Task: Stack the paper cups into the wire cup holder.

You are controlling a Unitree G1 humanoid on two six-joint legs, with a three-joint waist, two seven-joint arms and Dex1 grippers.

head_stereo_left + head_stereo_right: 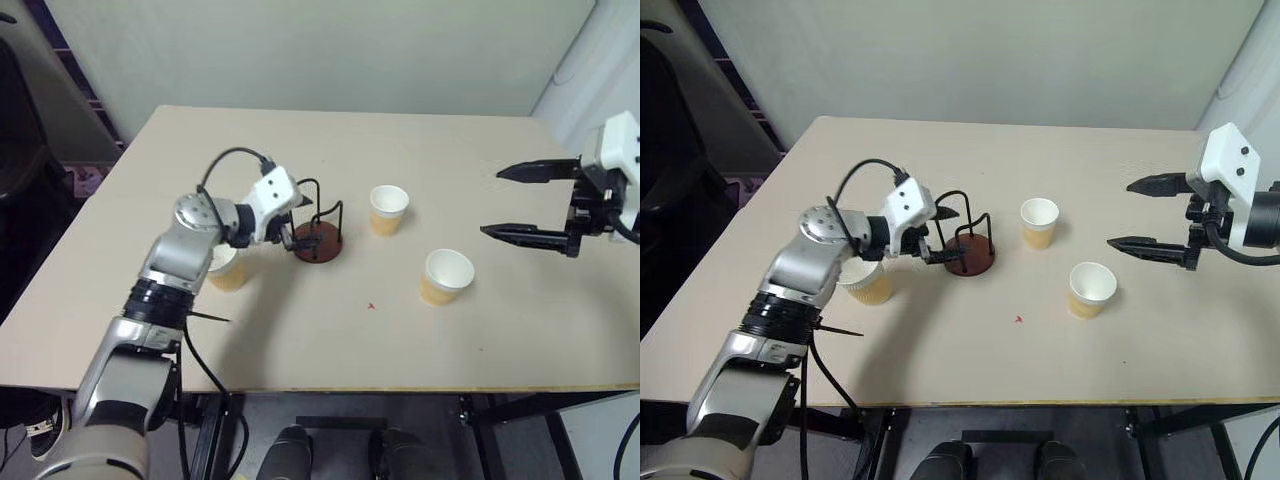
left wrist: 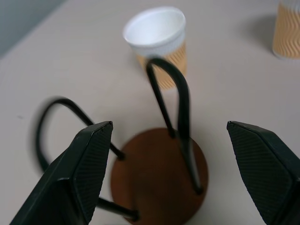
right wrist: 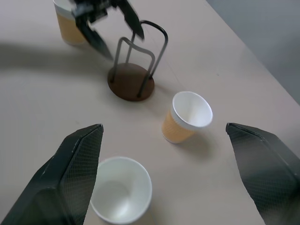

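The wire cup holder (image 1: pixel 318 243), a reddish-brown disc with black wire loops, stands empty at mid-table. My left gripper (image 1: pixel 292 226) is open just left of it, its fingers either side of the near loops (image 2: pixel 168 108) without touching them. One paper cup (image 1: pixel 228 270) stands upright by the left forearm, partly hidden by it. A second cup (image 1: pixel 388 209) stands right of the holder, and a third (image 1: pixel 447 276) stands nearer the front. My right gripper (image 1: pixel 492 202) hangs open and empty above the table's right side, pointing at those two cups (image 3: pixel 187 115) (image 3: pixel 121 190).
The beige table (image 1: pixel 300 350) ends at a front edge close to me and a wall behind. A small red speck (image 1: pixel 371 306) lies in front of the holder. Dark furniture (image 1: pixel 25 160) stands off the table's left side.
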